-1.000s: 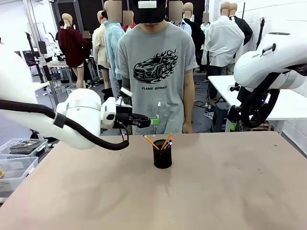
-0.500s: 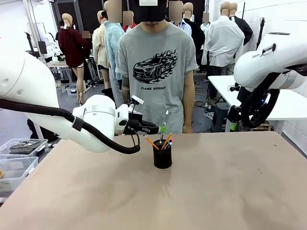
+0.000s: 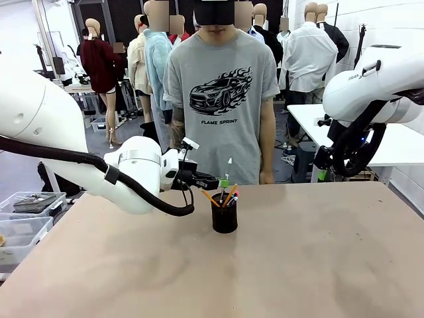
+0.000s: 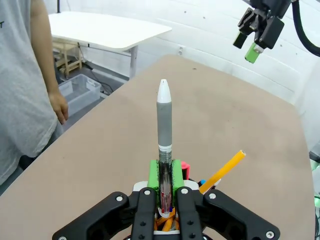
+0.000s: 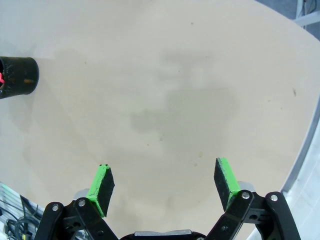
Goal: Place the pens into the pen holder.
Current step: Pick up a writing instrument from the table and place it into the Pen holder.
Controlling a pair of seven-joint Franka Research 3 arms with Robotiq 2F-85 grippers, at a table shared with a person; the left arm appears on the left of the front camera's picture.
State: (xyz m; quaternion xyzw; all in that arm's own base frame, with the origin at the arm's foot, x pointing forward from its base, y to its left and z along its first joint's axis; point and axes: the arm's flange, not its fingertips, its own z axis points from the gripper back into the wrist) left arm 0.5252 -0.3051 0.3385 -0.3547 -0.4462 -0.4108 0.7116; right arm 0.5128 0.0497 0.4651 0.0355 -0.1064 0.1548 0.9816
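My left gripper (image 3: 221, 183) is shut on the silver-white pen (image 3: 227, 169), holding it upright just over the black mesh pen holder (image 3: 224, 218) at the table's middle. The pen's lower end reaches down among the pens at the holder's mouth. An orange-yellow pencil (image 3: 210, 197) and a black pen with a red-pink end (image 3: 233, 196) lean in the cup. In the left wrist view the green pads (image 4: 154, 176) clamp the silver-white pen (image 4: 164, 115), with the pencil (image 4: 223, 171) beside it. My right gripper (image 5: 165, 182) hangs open over bare table, far from the holder (image 5: 17, 76).
A person in a grey T-shirt (image 3: 222, 99) stands at the far edge, right behind the holder, hands down. Clear plastic bins (image 3: 26, 215) sit off the table's left side. A white table (image 3: 397, 142) stands behind my right arm (image 3: 371, 93).
My left gripper has carried the silver-white pen rightward and downward, from left of the holder to directly over it. The right arm has stayed still.
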